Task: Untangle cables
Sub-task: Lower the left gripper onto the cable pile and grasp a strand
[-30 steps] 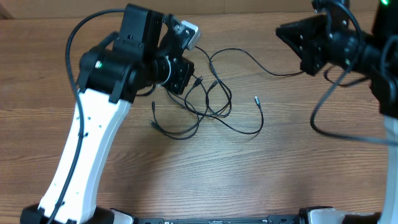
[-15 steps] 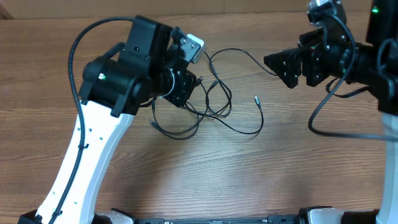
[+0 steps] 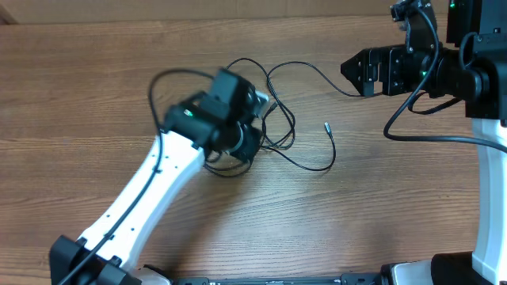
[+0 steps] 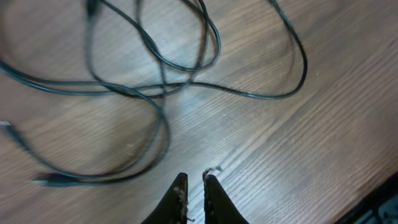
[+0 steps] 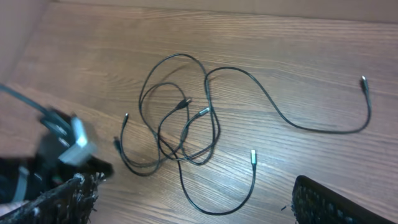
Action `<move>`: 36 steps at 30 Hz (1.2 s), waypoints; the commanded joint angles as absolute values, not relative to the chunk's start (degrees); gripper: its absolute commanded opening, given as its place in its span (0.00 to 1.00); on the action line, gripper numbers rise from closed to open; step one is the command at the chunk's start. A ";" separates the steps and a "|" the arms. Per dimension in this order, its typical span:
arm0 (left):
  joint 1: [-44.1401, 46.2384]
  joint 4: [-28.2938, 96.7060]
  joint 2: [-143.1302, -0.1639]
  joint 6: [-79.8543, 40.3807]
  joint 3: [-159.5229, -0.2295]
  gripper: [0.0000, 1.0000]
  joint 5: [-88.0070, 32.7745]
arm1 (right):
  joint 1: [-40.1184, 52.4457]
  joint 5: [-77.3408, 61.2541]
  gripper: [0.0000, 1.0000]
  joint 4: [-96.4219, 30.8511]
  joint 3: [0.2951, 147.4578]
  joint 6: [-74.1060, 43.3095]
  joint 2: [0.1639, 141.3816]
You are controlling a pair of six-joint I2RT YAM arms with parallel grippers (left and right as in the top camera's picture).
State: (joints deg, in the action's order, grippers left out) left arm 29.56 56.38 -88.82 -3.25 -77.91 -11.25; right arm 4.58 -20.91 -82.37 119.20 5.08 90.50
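The cables (image 3: 277,131) lie in a loose tangle mid-tabletop (image 3: 356,214), one strand trailing toward the right fingers (image 5: 336,202), which are spread wide and empty. The left fingers (image 4: 176,198) are closed on nothing, over bare wood just beside the loops.

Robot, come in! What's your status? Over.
Left gripper shut, empty. Right gripper open, empty. Cables lying tangled on table. Left arm hangs over the tangle's edge.

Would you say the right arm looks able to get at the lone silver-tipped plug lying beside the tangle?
Probably yes: the right hand is open, and the plug lies on bare table, apart from the left arm.
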 commanded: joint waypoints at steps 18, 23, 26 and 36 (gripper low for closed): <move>35.53 48.73 -89.27 -55.18 -66.92 0.57 11.64 | 4.89 -26.68 0.99 -81.80 119.96 3.53 90.02; 34.79 46.37 -93.67 -69.93 -66.78 0.58 12.40 | 7.03 -27.09 0.99 -81.78 119.96 4.75 90.02; 34.74 41.12 -97.41 -70.37 -66.81 0.58 10.79 | 8.67 -27.11 0.99 -81.80 119.96 4.95 90.02; 33.80 28.36 -106.43 -62.81 -66.81 0.34 6.94 | 12.53 -27.09 1.00 -81.52 119.98 6.35 88.99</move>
State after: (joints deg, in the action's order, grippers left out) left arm 34.83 29.52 -105.14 -65.43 -67.20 7.88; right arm 12.25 -26.76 -81.95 119.20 5.41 90.50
